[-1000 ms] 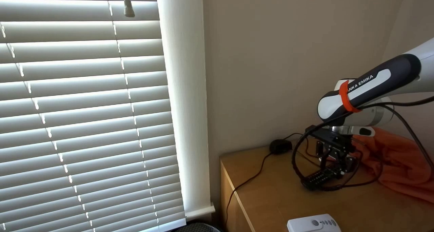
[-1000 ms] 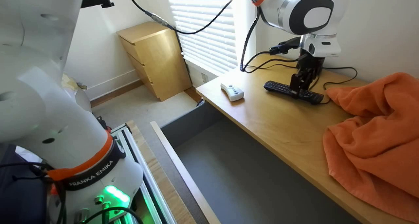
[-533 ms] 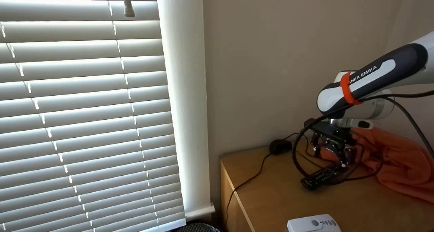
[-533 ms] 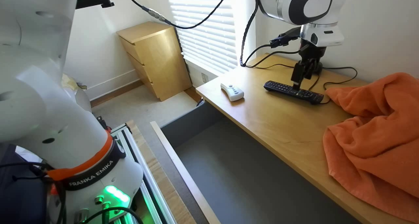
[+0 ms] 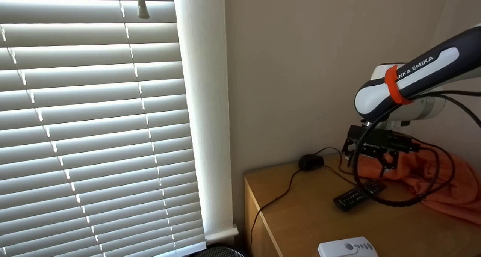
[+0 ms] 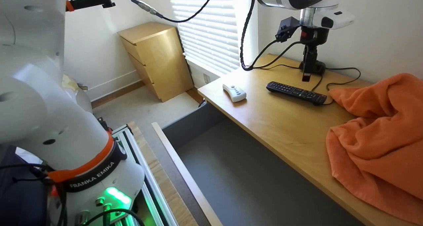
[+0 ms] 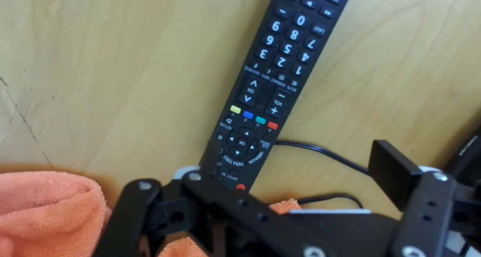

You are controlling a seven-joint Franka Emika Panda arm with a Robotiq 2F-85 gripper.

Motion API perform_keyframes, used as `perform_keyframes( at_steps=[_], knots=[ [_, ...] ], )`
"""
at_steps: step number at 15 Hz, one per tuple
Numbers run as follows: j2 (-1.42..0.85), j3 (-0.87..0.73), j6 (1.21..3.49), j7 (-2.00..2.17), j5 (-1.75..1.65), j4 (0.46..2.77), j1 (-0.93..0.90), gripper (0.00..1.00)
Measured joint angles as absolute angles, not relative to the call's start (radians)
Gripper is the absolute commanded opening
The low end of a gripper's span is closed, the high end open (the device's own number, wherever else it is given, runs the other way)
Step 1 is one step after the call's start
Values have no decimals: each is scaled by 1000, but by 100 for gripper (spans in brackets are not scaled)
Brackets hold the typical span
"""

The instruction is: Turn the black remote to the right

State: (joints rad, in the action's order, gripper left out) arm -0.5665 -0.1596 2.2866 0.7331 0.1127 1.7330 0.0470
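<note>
The black remote (image 6: 295,92) lies flat on the wooden dresser top in both exterior views. In the wrist view the remote (image 7: 285,61) slants from top centre to lower left, its far end cut off by the frame. Its colour buttons and red power button point toward my gripper (image 7: 300,159), whose jaws stand wide apart with nothing between them. The left finger overlaps the remote's power-button end in that view; the right finger (image 7: 394,174) is over bare wood. An exterior view shows the gripper (image 5: 366,167) hanging above the remote, not touching it.
A crumpled orange cloth (image 6: 380,136) lies close to one end of the remote. A black puck (image 5: 311,162) with a thin cable sits by the wall. A white device (image 6: 234,92) rests near the dresser's edge, above an open grey drawer (image 6: 231,166).
My gripper has opened, let go of the remote and risen off it, and the wrist has turned. The remote stays in the same spot at the same angle.
</note>
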Motion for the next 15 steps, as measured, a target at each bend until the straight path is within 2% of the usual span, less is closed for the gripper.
perform_keyframes(
  at_steps=[8, 15],
  knots=[
    [-511, -152, 2310, 390, 5, 1830, 23, 100],
    [-471, -121, 2433, 89, -23, 1925, 31, 100]
  ],
)
